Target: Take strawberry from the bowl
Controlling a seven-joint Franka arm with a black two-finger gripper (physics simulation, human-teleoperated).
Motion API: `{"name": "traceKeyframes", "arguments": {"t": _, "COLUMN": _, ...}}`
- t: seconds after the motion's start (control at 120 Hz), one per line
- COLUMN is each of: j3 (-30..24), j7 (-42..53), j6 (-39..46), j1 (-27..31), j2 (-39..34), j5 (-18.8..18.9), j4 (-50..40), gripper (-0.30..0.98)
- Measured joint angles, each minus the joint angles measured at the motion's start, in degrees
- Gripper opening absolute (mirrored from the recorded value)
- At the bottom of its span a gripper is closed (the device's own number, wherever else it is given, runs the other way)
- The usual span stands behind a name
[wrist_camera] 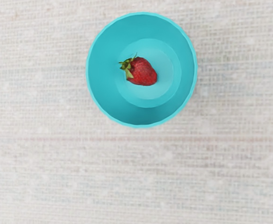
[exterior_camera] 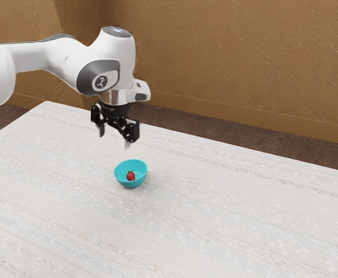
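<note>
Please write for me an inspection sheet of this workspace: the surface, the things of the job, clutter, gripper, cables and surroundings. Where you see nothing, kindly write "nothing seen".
Surface: pale table with a woven look and faint stripes.
Strawberry: red with green leaves, lying on its side inside the bowl, its leafy end off the bowl's centre.
Bowl: turquoise, round, upright on the table.
Clutter: nothing seen.
Gripper: black, open, raised above the table; nothing held.
Cables: nothing seen.
Surroundings: brown textured wall and dark brown floor beyond the table.
</note>
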Motion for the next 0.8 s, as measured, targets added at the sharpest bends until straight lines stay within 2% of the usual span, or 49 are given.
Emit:
{"name": "traceKeyframes", "arguments": {"t": 0.083, "j3": 0.4, "j7": -0.6, "j6": 3.3, "j1": 0.2, "j2": -1.2, "j5": -0.9, "j4": -3.3, "gripper": 0.66}}
{"name": "traceKeyframes", "arguments": {"t": 0.208, "j3": 1.0, "j7": -1.2, "j6": 7.7, "j1": 0.1, "j2": -2.0, "j5": -5.2, "j4": -8.9, "gripper": 0.58}}
{"name": "traceKeyframes", "arguments": {"t": 0.367, "j3": 2.5, "j7": -1.4, "j6": 11.3, "j1": 0.2, "j2": -0.4, "j5": -9.0, "j4": -9.7, "gripper": 0.43}}
{"name": "traceKeyframes", "arguments": {"t": 0.55, "j3": 3.8, "j7": -1.3, "j6": 13.7, "j1": 0.4, "j2": 6.4, "j5": -10.2, "j4": -5.5, "gripper": 0.32}}
{"name": "traceKeyframes", "arguments": {"t": 0.8, "j3": 6.0, "j7": -1.3, "j6": 15.0, "j1": 1.0, "j2": 12.7, "j5": -10.1, "j4": -1.2, "gripper": 0.27}}
